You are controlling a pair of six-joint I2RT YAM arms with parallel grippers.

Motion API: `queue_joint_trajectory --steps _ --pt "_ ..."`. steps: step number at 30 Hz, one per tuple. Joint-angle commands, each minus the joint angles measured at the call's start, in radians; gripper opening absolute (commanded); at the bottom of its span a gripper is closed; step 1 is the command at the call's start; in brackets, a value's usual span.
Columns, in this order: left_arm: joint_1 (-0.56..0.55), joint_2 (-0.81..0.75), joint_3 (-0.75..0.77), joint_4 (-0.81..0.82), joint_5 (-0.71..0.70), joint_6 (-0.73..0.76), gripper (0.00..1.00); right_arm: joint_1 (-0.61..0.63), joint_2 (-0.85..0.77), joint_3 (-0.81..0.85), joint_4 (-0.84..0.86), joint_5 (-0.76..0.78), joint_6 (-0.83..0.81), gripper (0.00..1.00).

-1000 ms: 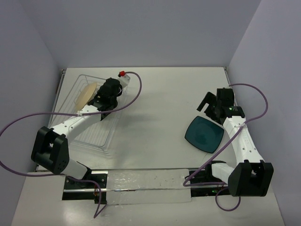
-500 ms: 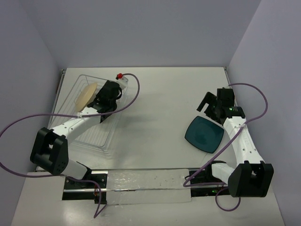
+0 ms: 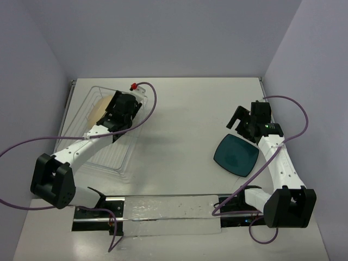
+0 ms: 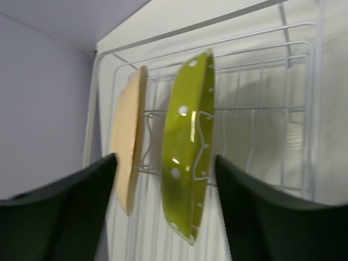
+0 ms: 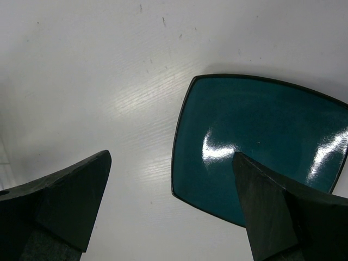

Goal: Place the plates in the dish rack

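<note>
At 9 to 10 o'clock on the table point(image 3: 185, 119) in the top view: the dish rack point(image 3: 111, 157), long axis running 12 to 6. Standing on edge in its far slots, side by side but apart: the cream plate point(image 4: 129, 147) and the yellow-green plate point(image 4: 190, 147). Hovering just before them, the left gripper point(image 4: 164, 160), spread wide and holding nothing.

Left to load, by the look of it: only the teal plate point(image 3: 236, 155), lying flat on the table at about 3 o'clock, well apart from the rack, set cornerwise with no real long axis. By far the nearer of the two, the right gripper point(image 5: 171, 157), just at that plate's 12 o'clock, splayed fully and empty. In its wrist view, plate edge under the gap, bulk of the plate off toward 4 o'clock.

Probably calls for a short drop toward 6 o'clock onto the near rim, then a carry toward 9 o'clock.
</note>
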Motion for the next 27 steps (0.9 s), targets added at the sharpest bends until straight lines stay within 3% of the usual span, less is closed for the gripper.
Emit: queue_joint_trajectory --steps 1,10,14,21,24,27 --pt "-0.022 -0.036 0.084 -0.064 0.106 -0.099 0.86 -0.007 -0.027 -0.013 0.054 -0.036 -0.022 1.0" --pt "-0.06 -0.053 0.086 -0.055 0.108 -0.139 0.87 -0.007 -0.027 -0.009 0.055 -0.069 -0.025 1.0" --pt "-0.061 -0.124 0.132 -0.075 0.198 -0.172 0.99 -0.007 -0.044 -0.012 0.052 -0.052 -0.019 1.0" --pt "-0.061 -0.279 0.202 -0.057 0.309 -0.258 0.99 -0.017 -0.065 -0.017 0.037 -0.023 0.011 1.0" --pt "-0.062 -0.303 0.215 -0.023 0.361 -0.314 0.99 -0.049 -0.069 -0.035 0.032 -0.025 0.034 1.0" --pt "-0.063 -0.275 0.255 -0.023 0.431 -0.448 0.99 -0.165 -0.071 -0.085 0.024 -0.043 0.057 1.0"
